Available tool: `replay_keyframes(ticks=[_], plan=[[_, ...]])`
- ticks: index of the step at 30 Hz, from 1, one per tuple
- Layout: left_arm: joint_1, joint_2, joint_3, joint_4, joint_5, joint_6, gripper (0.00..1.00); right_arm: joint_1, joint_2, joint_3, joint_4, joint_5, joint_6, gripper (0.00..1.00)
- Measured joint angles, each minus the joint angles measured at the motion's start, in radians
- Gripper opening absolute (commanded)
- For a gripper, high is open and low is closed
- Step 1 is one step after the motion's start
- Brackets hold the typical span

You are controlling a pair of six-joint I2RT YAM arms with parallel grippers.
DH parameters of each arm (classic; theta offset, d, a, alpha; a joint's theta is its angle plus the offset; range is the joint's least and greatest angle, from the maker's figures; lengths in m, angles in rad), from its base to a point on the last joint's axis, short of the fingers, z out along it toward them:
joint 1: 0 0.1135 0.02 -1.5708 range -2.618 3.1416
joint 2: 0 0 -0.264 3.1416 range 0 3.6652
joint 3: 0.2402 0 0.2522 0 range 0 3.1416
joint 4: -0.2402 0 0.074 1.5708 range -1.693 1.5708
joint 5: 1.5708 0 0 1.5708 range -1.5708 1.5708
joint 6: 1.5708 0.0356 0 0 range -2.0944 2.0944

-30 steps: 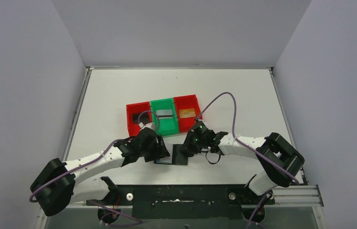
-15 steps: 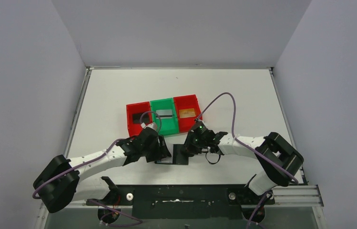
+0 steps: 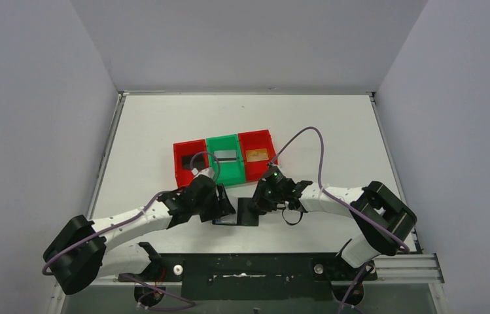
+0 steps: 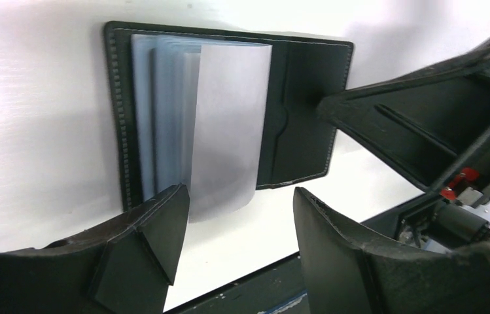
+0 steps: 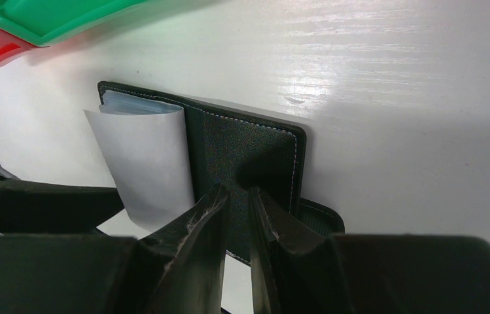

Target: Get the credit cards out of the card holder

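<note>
Black holder [image 3: 245,213] lies open on the bench [image 3: 163,131], just near of the bins [image 3: 229,173]. From its wrist, the left hand [image 4: 239,203] stands wide astride a grey-blue leaf [image 4: 226,131]. The right hand [image 5: 237,196], narrow, presses the holder's black flap [image 5: 242,150].

Three open plastic bins stand in a touching row near the middle of a white table [image 3: 163,124]: the left red bin [image 3: 186,178], the green bin [image 3: 224,139] and the right red bin [image 3: 255,135]. Plain grey walls [image 3: 248,39] enclose the table on three sides; a black base plate [image 3: 248,268] spans its near edge.
</note>
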Motion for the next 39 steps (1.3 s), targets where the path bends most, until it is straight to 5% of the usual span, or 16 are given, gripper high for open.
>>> replay_keyframes(ticks=[39], plan=[[-0.011, 0.062, 0.042, -0.026, -0.038, 0.023, 0.58, 0.0, 0.0, 0.0, 0.0, 0.0, 0.0, 0.19]])
